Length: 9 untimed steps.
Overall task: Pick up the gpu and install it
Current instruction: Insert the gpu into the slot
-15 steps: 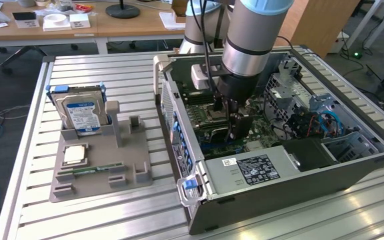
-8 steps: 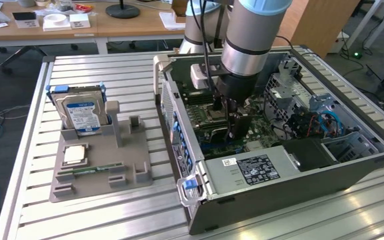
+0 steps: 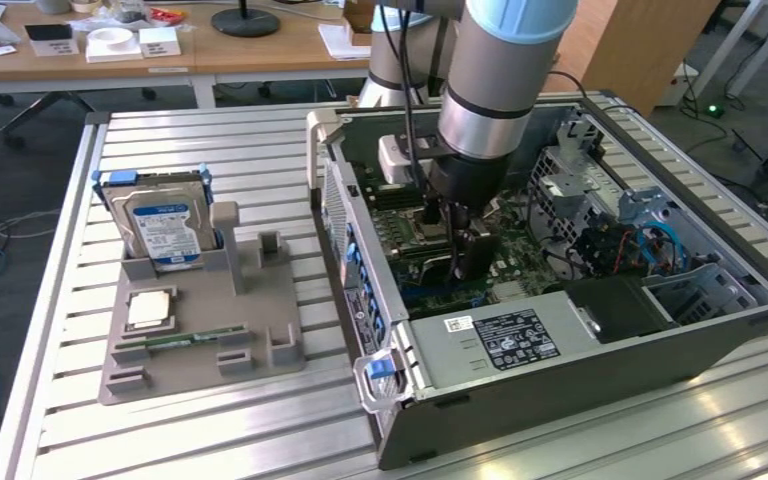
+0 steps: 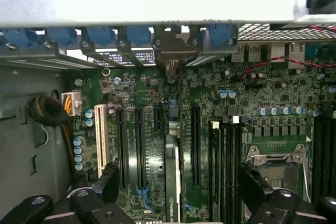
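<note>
The gpu (image 4: 172, 182) appears in the wrist view as a slim dark card seen edge-on, standing upright over the green motherboard (image 4: 273, 93) among the long black expansion slots. My gripper (image 4: 180, 178) is open, and its black fingers (image 4: 109, 181) stand well apart on either side of the card without touching it. In the exterior view my gripper (image 3: 470, 245) reaches straight down into the open computer case (image 3: 704, 330), just above the motherboard (image 3: 418, 262). Whether the card is seated in a slot cannot be told.
A grey holder tray (image 3: 197, 345) lies at the exterior view's left with a silver hard drive (image 3: 164, 225), a processor chip (image 3: 151, 308) and a green memory stick (image 3: 184, 340). Inside the case are a power supply (image 3: 511, 335), cables (image 3: 651, 245) and a drive cage (image 3: 578, 180).
</note>
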### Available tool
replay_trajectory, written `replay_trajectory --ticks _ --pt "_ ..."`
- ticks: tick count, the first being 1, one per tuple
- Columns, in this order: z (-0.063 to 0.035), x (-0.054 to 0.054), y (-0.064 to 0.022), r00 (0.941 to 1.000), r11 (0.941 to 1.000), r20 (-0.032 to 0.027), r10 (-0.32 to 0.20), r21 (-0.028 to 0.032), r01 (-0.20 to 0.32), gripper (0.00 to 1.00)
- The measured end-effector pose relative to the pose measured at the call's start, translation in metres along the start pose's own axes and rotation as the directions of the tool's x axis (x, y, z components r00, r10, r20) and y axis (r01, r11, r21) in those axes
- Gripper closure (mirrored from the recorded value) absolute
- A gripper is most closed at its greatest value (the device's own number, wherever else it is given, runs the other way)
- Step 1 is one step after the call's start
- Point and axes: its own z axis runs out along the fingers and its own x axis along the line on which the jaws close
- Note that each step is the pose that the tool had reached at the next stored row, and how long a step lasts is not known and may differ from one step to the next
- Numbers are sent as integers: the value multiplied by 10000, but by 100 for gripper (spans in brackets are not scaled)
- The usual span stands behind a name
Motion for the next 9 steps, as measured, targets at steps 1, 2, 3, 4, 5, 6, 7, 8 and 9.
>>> replay_trajectory --ticks 1,2,3,4,5,6,7,8,9 --pt "18 -2 0 10000 10000 0 0 1 0 1" --pt "38 -5 1 10000 10000 1 0 0 0 1" --pt "56 -7 1 10000 10000 1 0 0 0 1" --pt "74 -9 2 10000 10000 1 0 1 0 1" --pt "93 -11 2 10000 10000 1 0 1 0 1" --pt "108 -13 3 10000 10000 0 0 1 0 1" --pt "117 -14 3 10000 10000 0 0 0 0 1" --pt "121 -14 3 10000 10000 -3 -1 0 1 1" --pt "121 -14 3 10000 10000 -5 -1 -1 1 1"
